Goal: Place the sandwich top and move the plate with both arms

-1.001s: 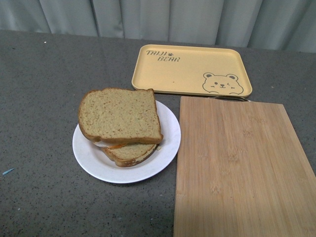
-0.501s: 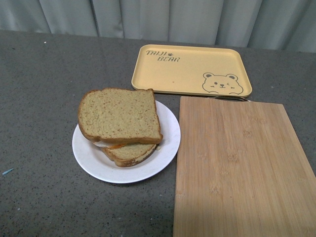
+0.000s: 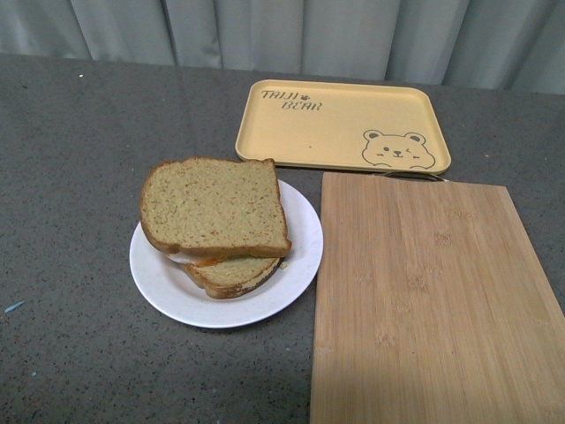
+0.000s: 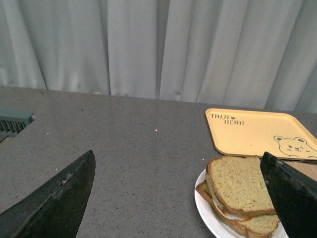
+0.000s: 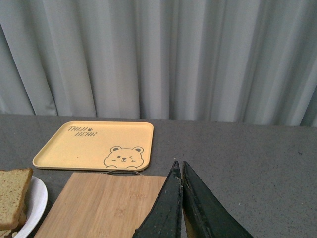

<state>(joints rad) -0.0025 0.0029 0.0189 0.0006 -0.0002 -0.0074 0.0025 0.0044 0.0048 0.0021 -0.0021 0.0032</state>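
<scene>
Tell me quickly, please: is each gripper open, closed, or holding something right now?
Black left gripper: open, fingers wide apart, holding nothing.
Black right gripper: closed, fingers pressed together, nothing between them.

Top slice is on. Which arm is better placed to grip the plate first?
Left, probably: the left gripper is open, facing the plate; the right gripper is shut, with the wooden board between.

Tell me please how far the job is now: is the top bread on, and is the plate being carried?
Done, it seems: the sandwich top lies on the lower slice on the plate. In hand: nothing; the left gripper is open, the right gripper shut, both away from the plate. Left: moving the plate, which rests on the table beside the wooden board.
</scene>
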